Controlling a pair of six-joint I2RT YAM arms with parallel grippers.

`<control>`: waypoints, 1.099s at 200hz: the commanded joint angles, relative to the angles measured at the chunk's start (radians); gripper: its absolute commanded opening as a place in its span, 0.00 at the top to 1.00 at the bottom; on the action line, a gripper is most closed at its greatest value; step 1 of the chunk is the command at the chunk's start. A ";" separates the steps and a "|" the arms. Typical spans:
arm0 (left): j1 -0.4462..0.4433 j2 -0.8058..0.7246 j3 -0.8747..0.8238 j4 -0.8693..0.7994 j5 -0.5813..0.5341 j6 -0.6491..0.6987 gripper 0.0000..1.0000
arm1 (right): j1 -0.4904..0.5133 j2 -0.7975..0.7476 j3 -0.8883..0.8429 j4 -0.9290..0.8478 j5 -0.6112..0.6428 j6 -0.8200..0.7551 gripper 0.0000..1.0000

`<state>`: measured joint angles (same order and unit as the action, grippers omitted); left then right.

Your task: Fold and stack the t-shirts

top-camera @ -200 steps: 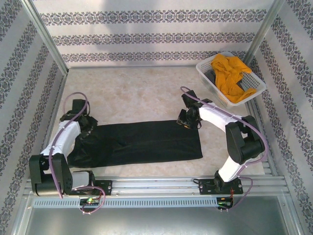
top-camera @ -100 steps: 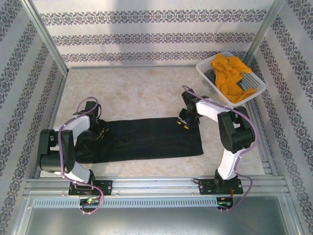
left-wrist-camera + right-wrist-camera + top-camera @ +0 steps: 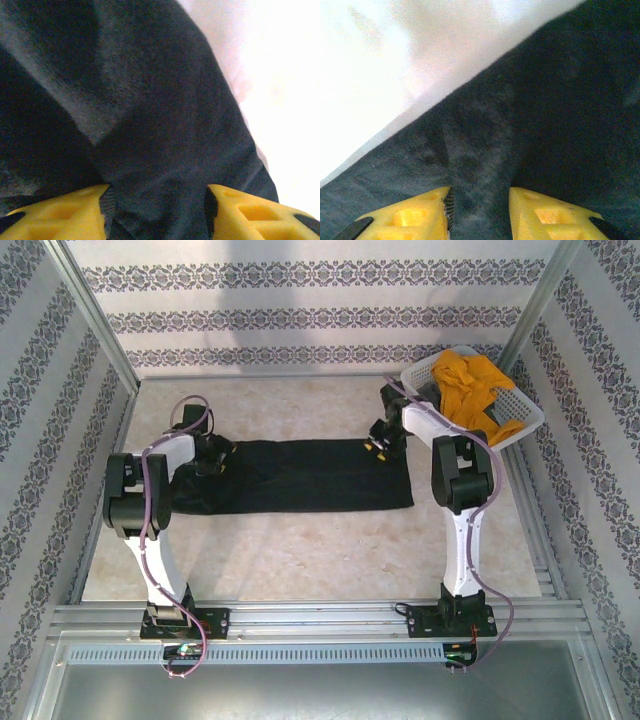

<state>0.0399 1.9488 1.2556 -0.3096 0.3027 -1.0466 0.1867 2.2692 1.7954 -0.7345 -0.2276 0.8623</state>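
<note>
Marbled tabletop (image 3: pixel 300 560); black t-shirt (image 3: pixel 310 475) folded into a long band mid-table; left gripper (image 3: pixel 215 453) spread over its left end; right gripper (image 3: pixel 378 447) pinching its far-right corner; mustard-yellow t-shirt (image 3: pixel 470 390) crumpled in far-right basket (image 3: pixel 528 412), unstacked.

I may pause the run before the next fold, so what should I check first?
1. black t-shirt lies as a long flat strip on the table: ok.
2. right gripper has a ridge of the black cloth between its jaws: ok.
3. left gripper grips the cloth: not ok, its jaws stand apart over it.
4. yellow t-shirt is out of the way in the basket: ok.
5. Layers under the strip are aligned: cannot tell.
</note>
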 commanded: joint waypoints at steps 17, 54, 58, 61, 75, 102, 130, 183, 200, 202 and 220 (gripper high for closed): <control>0.019 -0.043 0.034 -0.077 -0.066 0.118 0.43 | -0.014 0.065 0.200 -0.080 -0.055 -0.162 0.60; -0.001 -0.152 -0.061 -0.011 0.035 0.290 0.42 | -0.008 -0.127 0.043 0.033 -0.090 -0.175 0.53; -0.001 -0.154 -0.078 0.009 0.062 0.303 0.42 | -0.007 -0.149 0.021 0.052 -0.099 -0.177 0.52; -0.001 -0.155 -0.091 0.026 0.079 0.315 0.41 | -0.005 -0.164 0.002 0.064 -0.108 -0.178 0.52; -0.001 -0.161 -0.154 0.111 0.142 0.356 0.40 | 0.002 -0.217 -0.064 0.099 -0.147 -0.187 0.51; -0.021 -0.146 -0.168 0.123 0.160 0.459 0.39 | 0.033 -0.285 -0.145 0.111 -0.195 -0.217 0.51; -0.039 -0.112 -0.137 0.071 0.110 0.532 0.38 | 0.062 -0.346 -0.220 0.128 -0.208 -0.220 0.51; -0.077 -0.167 -0.195 0.055 0.108 0.525 0.40 | 0.084 -0.392 -0.299 0.162 -0.211 -0.190 0.51; -0.097 -0.202 -0.235 0.065 0.106 0.504 0.42 | 0.086 -0.397 -0.307 0.167 -0.209 -0.187 0.51; -0.100 -0.207 -0.238 0.065 0.105 0.502 0.42 | 0.084 -0.398 -0.308 0.166 -0.209 -0.187 0.51; -0.124 -0.239 -0.264 0.060 0.095 0.485 0.42 | 0.085 -0.399 -0.309 0.166 -0.209 -0.187 0.51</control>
<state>-0.0471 1.7748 1.0248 -0.2386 0.4107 -0.5533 0.2722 1.9152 1.4963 -0.5877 -0.4278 0.6739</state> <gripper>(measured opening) 0.581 0.491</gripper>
